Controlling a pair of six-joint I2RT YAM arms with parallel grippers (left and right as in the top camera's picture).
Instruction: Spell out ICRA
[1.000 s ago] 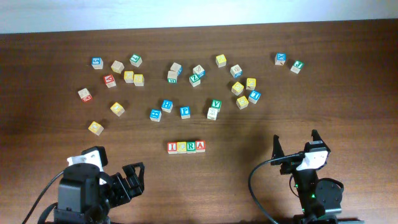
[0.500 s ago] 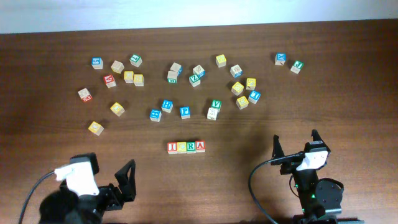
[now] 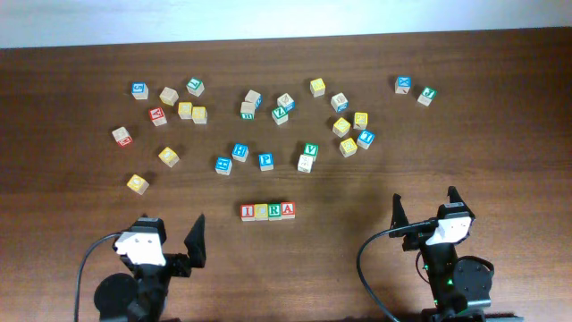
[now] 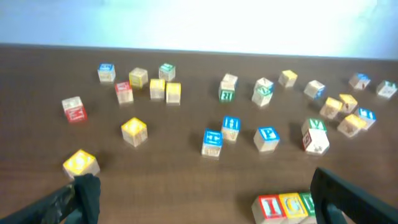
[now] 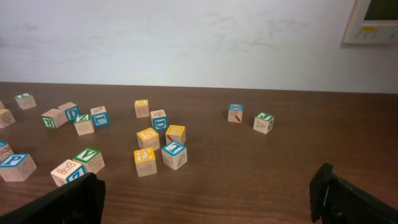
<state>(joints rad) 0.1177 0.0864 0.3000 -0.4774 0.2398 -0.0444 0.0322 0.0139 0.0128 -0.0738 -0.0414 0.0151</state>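
My left gripper (image 4: 205, 186) and right gripper (image 5: 208, 186) stand spread, empty. On the block row (image 3: 268, 211), second letter probably C; left wrist view crops its end.

Black left arm (image 3: 132, 279) and right arm (image 3: 456, 273), white-capped, with black cables.

Blurred ICRA row (image 4: 283, 207), its right end hidden behind the left gripper (image 4: 204, 186)
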